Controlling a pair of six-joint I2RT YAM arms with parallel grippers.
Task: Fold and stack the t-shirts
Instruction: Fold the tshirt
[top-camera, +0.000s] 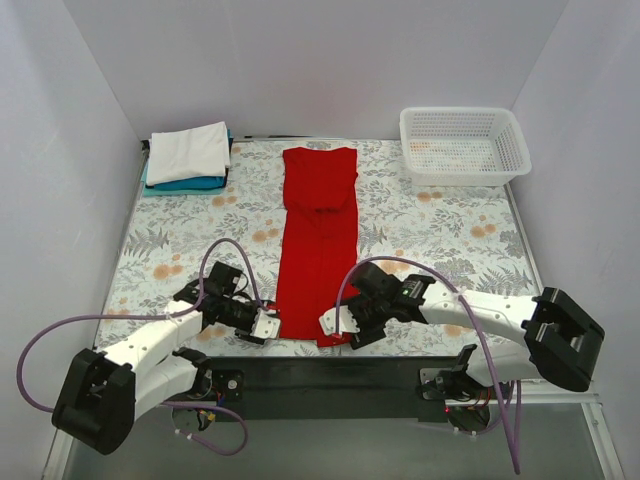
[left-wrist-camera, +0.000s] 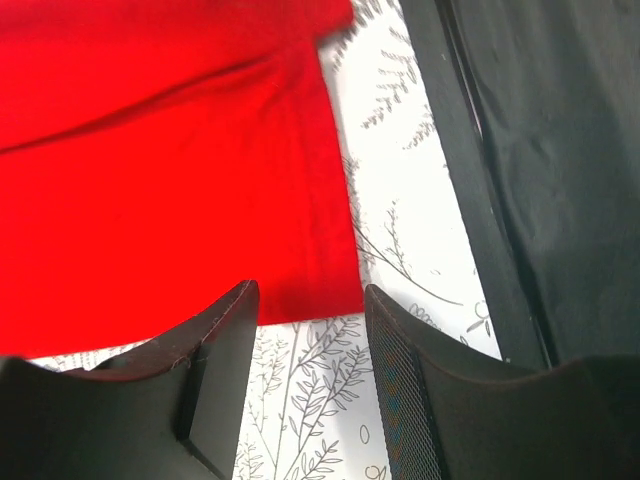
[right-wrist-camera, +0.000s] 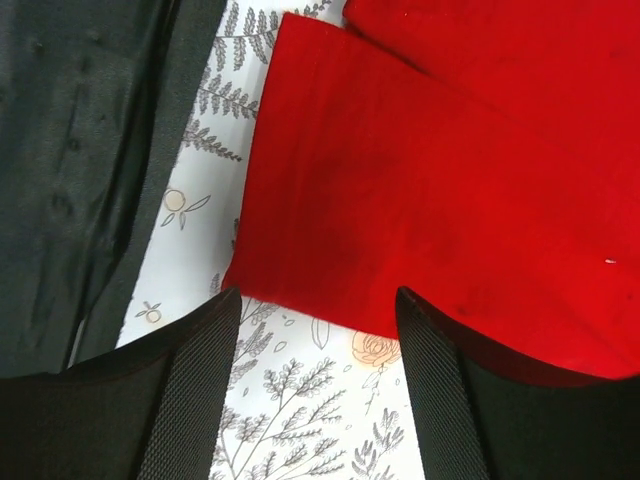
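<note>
**Both grippers at the red shirt's near hem**

From above, the red t-shirt (top-camera: 318, 240) lies as a long narrow strip down the middle of the table (top-camera: 440, 240); a folded stack (top-camera: 187, 158) sits far left, a basket (top-camera: 463, 145) far right; the wrist cameras show the left gripper (left-wrist-camera: 308, 300) and right gripper (right-wrist-camera: 318, 305) with jaws apart, one at each hem corner.

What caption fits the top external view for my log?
Left gripper and right gripper, both open, flank the near hem of the red t-shirt; folded shirts back-left, white basket back-right.
</note>
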